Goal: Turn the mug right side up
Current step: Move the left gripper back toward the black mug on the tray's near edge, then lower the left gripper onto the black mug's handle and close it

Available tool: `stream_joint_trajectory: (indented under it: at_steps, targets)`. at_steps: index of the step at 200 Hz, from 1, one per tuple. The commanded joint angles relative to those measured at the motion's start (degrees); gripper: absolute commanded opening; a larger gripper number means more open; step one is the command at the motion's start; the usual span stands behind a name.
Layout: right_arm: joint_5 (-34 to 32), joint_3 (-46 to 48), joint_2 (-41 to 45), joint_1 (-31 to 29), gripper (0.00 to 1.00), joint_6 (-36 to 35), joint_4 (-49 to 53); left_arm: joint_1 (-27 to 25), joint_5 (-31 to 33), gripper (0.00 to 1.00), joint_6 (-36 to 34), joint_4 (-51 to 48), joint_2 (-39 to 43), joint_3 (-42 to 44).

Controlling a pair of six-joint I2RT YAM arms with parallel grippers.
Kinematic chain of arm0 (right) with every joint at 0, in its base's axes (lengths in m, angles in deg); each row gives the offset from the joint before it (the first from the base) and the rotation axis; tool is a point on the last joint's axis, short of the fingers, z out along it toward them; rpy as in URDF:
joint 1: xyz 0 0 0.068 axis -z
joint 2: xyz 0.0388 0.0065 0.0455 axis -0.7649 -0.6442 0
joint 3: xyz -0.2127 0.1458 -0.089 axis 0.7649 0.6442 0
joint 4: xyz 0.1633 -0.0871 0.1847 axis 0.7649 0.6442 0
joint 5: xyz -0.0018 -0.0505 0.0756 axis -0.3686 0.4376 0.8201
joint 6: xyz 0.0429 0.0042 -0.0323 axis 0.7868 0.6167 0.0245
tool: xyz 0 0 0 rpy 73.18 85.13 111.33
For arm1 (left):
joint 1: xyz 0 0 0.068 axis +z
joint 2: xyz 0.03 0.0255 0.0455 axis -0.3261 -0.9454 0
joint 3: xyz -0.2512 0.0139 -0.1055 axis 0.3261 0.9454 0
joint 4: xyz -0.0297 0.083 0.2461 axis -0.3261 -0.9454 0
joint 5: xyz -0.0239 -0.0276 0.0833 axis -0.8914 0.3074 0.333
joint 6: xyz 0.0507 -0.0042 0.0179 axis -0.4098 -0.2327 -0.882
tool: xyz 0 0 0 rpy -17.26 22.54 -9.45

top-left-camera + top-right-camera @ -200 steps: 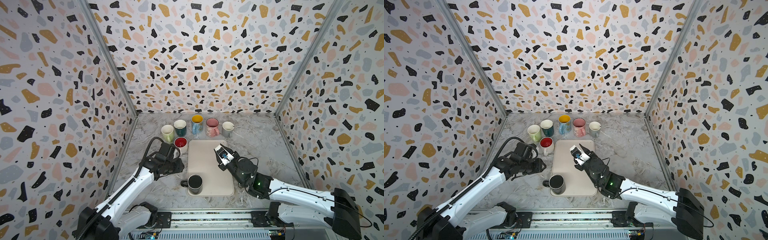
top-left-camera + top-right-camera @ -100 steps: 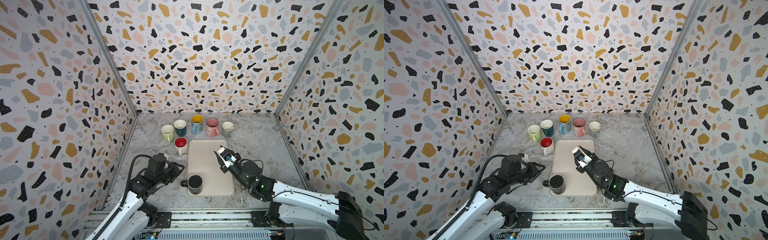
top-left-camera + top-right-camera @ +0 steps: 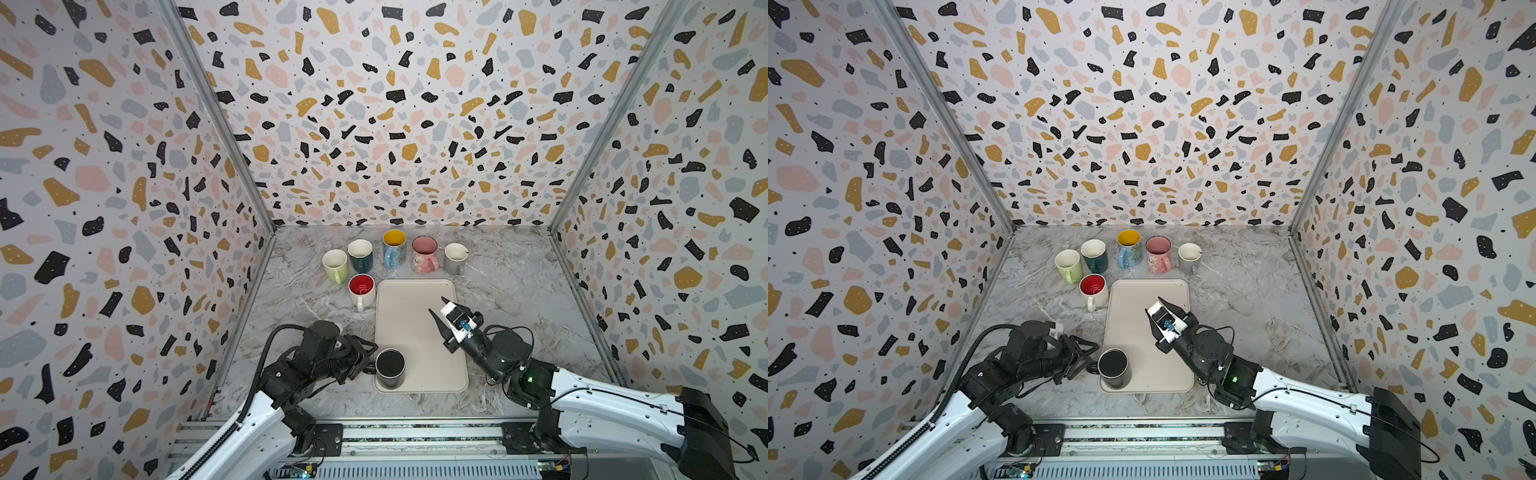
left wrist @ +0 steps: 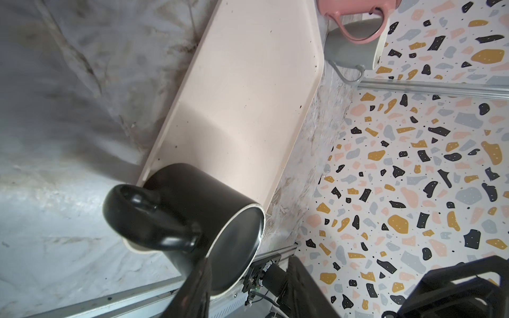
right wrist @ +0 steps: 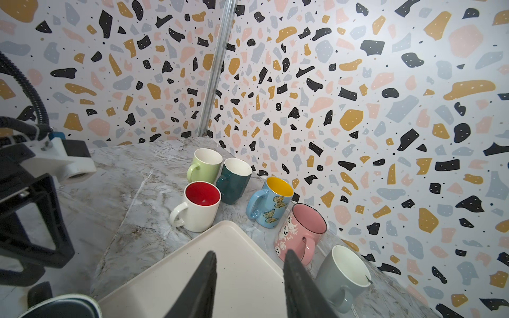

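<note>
Gripping nothing, left gripper (image 3: 371, 358): jaws partly apart, just beside tray's near left corner, at the mug handle.
Right gripper (image 3: 436, 304): jaws partly apart, empty, above tray's right half.
Black mug (image 3: 390, 368): upright, mouth up, on tray (image 3: 411, 316), near left corner.

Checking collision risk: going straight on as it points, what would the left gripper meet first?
Most likely the black mug, at its handle, just ahead of the left gripper; the gap is unclear.
</note>
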Motion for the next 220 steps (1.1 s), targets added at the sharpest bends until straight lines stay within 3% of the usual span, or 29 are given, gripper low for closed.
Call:
stream_joint_trajectory:
  at_steps: [1,73,170,220]
  targets:
    - [0.43,0.08,1.35,-0.27,0.42,0.74,-1.74,-2.99,0.89,0.46,4.56,0.34,0.44,1.61]
    - [0.57,0.89,1.42,-0.29,0.43,1.52,-2.36,-4.35,6.85,0.46,8.46,-3.09,2.86,2.56]
    - [-0.62,2.31,1.83,-0.17,0.45,1.39,-3.65,-4.43,14.00,0.47,20.77,11.52,6.60,12.28]
    - [-0.86,3.06,1.52,-0.15,0.47,1.26,-4.90,-4.43,17.14,0.47,22.26,14.76,5.87,13.22]
